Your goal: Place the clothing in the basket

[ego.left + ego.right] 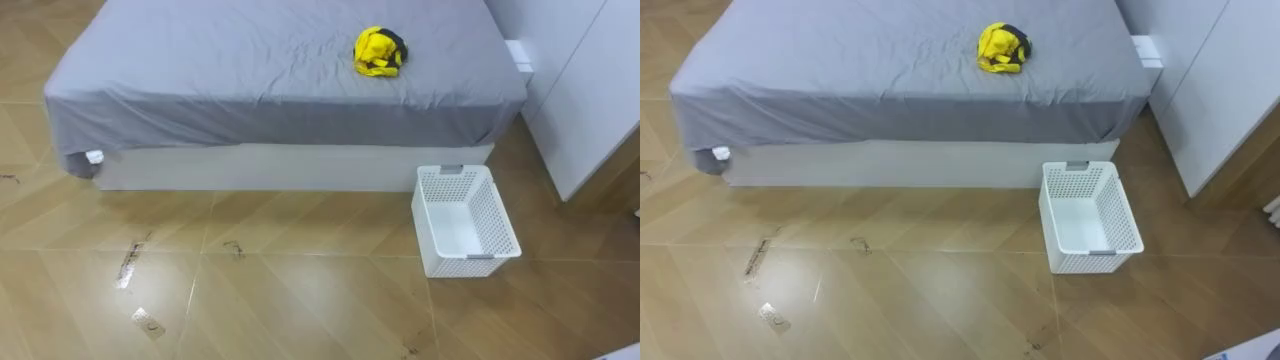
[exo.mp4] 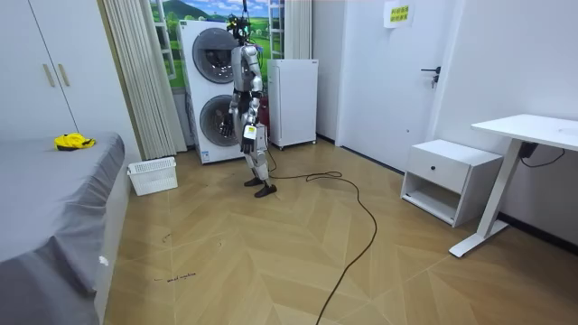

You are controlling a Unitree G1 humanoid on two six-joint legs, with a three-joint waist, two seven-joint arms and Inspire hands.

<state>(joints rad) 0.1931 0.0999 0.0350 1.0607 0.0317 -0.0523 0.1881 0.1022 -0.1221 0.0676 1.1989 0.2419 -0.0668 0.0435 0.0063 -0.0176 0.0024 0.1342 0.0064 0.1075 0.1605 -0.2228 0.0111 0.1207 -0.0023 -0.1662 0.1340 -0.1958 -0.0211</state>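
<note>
Wood floor [image 1: 300, 300] up front, bed [image 1: 220, 70] with grey sheet across far side. Yellow clothes [image 1: 380, 50] bunched on bed, far right part. White basket [image 1: 505, 228] empty, on floor by bed's near edge, toward right end. Robot stands well back by stacked washers [image 2: 212, 86]. Hands [image 2: 248, 133] hang low, too small to tell open or closed. Step imo: walk-up. Aim just left of basket, don't kick it. Stop square to clothes, grab whole bundle at once.

Head stereo pair, far room camera.
Eyes look down, well off, on the grey-sheeted bed [image 1: 250, 60] and white perforated plastic basket [image 1: 470, 265]; room view shares both.
</note>
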